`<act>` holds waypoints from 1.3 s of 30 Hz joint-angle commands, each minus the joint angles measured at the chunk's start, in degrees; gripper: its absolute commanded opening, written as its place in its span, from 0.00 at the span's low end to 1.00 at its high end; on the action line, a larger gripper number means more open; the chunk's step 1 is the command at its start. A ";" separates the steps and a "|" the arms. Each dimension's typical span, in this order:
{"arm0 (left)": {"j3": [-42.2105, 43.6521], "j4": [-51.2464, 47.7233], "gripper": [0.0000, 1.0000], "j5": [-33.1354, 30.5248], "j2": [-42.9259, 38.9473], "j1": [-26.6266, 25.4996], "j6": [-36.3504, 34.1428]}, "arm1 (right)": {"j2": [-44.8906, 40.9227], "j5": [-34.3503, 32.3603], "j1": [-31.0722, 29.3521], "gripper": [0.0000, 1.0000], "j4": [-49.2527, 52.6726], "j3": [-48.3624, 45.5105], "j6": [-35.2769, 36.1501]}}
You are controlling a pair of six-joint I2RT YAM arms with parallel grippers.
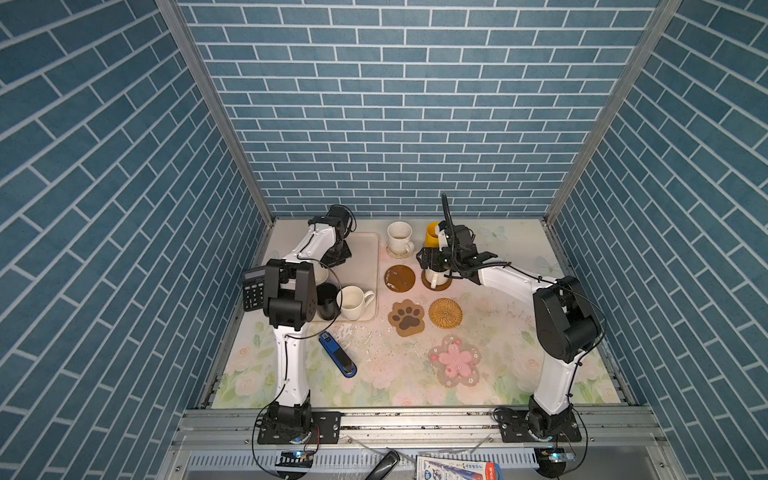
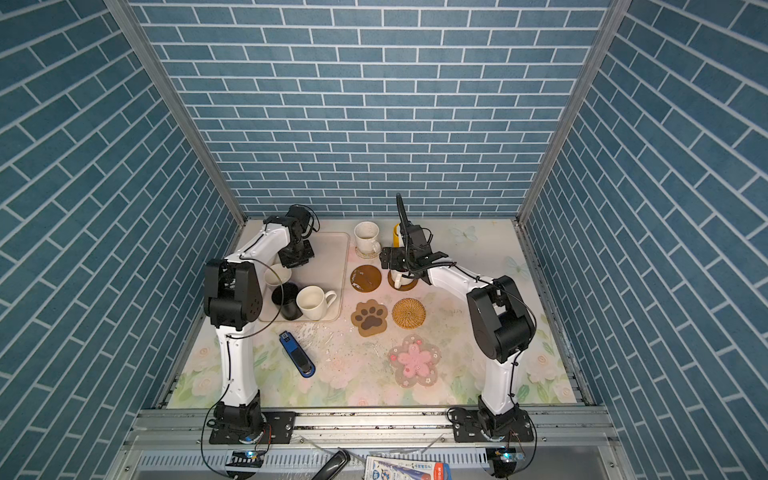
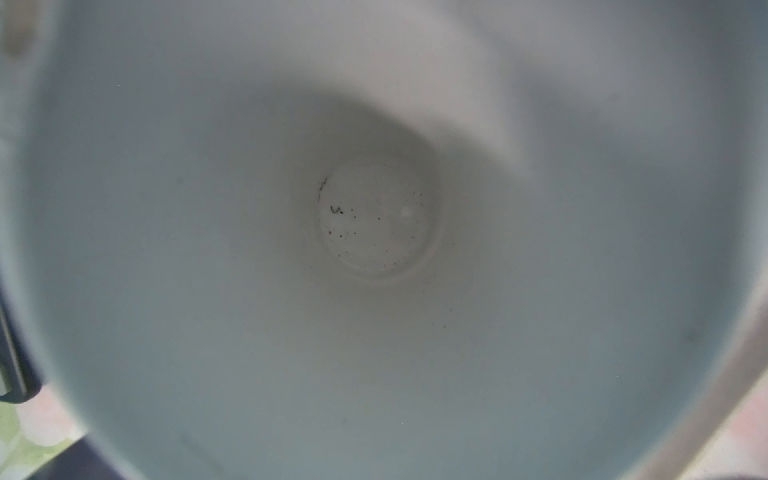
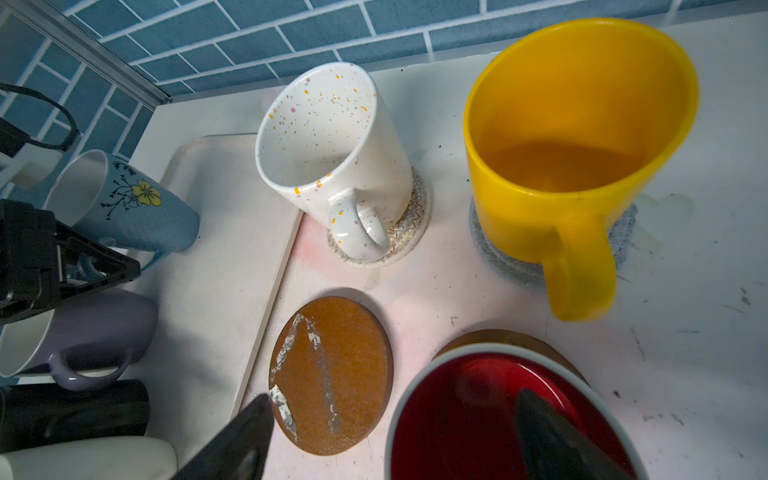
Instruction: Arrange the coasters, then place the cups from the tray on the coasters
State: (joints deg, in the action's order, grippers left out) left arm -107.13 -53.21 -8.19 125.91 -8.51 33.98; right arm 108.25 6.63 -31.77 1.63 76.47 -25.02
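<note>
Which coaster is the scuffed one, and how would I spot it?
Find the big beige tray on the left. Just off its right edge, in front of the speckled mug, lies a brown disc coaster. Unlike the other brown disc beside it, which carries the red-lined mug, it is bare and streaked with white scuffs.

Inside a robotics test booth: panels papered in blue brick pattern (image 1: 407, 104), held by aluminium posts (image 1: 213, 104), wall in a flower-printed desk (image 1: 374, 374) on three sides, while the left arm (image 1: 291, 365) and right arm (image 1: 557, 378) stand bolted to a metal rail (image 1: 415, 424) along its near edge.
</note>
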 commanded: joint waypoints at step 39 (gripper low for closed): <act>15.43 12.16 0.00 8.71 -21.56 -19.84 -17.73 | -25.50 -5.67 3.37 0.93 3.73 -17.21 0.76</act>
State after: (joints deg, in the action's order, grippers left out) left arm -91.96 -45.36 0.32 106.63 -27.24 17.19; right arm 84.79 2.28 -28.86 4.86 62.35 -23.73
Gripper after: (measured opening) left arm 0.180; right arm 0.930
